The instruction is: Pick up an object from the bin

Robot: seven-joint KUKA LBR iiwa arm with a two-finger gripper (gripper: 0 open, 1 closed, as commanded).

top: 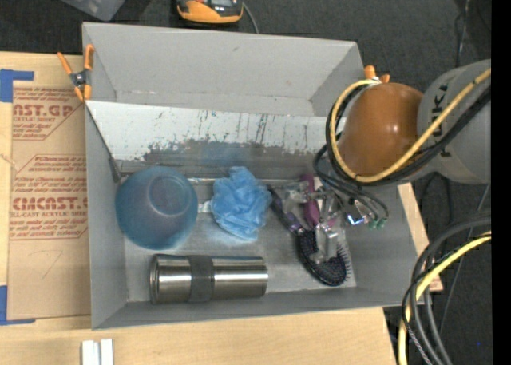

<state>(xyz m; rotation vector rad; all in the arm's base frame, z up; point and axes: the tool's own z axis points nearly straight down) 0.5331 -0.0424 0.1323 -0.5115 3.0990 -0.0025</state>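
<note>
Black hairbrush (338, 271) down at the right front of the bin (223, 44), close to the right wall. Gripper (326, 237) low, right over it, open or closed impossible to tell. Purple thing (306, 210) just behind. Blue crumpled cloth (241, 202) near on the left, blue bowl (156, 206) beyond it. Steel cylinder (209, 278) along the front wall, well apart. Bare floor between cylinder and brush, more along the back wall.

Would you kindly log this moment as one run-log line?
gripper | above black hairbrush | bin lower right | grasp unclear
</note>
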